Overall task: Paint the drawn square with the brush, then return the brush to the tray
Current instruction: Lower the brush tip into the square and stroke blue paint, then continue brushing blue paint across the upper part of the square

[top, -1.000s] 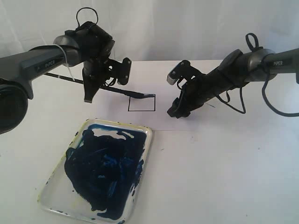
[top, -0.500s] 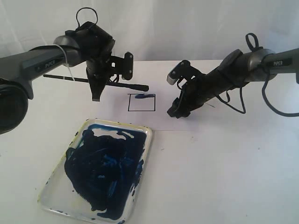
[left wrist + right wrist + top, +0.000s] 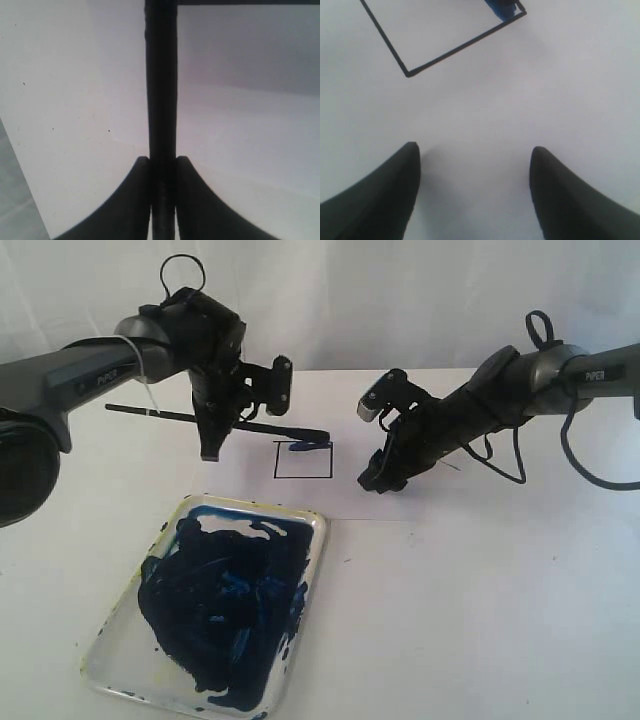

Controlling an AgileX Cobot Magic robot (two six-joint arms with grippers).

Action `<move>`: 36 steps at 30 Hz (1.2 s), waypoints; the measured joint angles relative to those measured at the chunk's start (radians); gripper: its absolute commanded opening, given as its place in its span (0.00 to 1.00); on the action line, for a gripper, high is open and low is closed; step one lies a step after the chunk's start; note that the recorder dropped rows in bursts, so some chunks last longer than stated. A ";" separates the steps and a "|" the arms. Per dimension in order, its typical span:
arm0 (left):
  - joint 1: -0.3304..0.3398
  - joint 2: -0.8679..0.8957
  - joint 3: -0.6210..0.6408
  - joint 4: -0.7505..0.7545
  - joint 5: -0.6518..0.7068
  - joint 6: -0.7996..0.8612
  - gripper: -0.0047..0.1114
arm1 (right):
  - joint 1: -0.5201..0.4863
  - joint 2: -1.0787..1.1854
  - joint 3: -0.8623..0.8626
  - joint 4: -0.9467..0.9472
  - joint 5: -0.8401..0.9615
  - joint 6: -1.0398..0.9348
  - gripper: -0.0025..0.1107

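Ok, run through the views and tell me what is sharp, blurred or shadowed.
Exterior view: even light, only faint shadows, the tray and the brush readable. Left wrist view: the brush handle fills the middle, dark and soft-edged. Right wrist view: the drawn square is crisp, the open right pincer a blurred silhouette.

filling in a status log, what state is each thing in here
brush, gripped by the left gripper, roughly level, tip by the square's upper edge in the exterior view
square, mostly white, one blue smear along that upper edge
tray, smeared with dark blue paint, no brush in it
left gripper, shut on the brush
right gripper, open, empty, low over the paper beside the square
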 measured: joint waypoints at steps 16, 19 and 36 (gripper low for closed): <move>0.000 0.000 0.000 0.062 0.002 -0.025 0.04 | 0.000 0.000 0.000 0.000 0.000 0.000 0.55; 0.000 0.002 0.000 0.064 0.004 -0.025 0.04 | 0.000 0.000 0.000 0.000 0.000 0.000 0.55; 0.000 0.033 0.000 0.149 0.002 -0.083 0.04 | 0.000 0.000 0.000 0.000 -0.002 0.000 0.55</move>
